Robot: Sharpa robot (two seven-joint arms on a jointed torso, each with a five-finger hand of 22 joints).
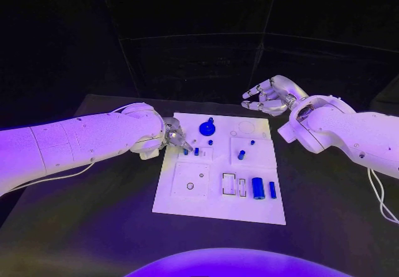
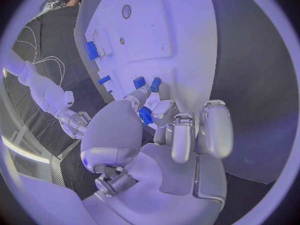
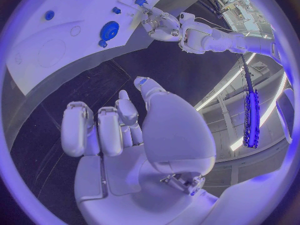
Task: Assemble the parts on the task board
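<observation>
Small blue part [image 2: 145, 116] pinched in left hand [image 1: 173, 138] over task board [image 1: 187, 199], near its far-left edge; looks light, rigid, probably slick, best gripped by its sides. Right hand [image 1: 266, 97] hovering beyond the far edge, fingers curled, holding nothing. Flat black table [image 1: 100, 231], ample room around.

A white task board [image 1: 218, 196] bearing blue parts [image 1: 259, 188] was shown on a black bench [image 1: 100, 231]; both arms were white, each hand [image 1: 176, 137] silver.
</observation>
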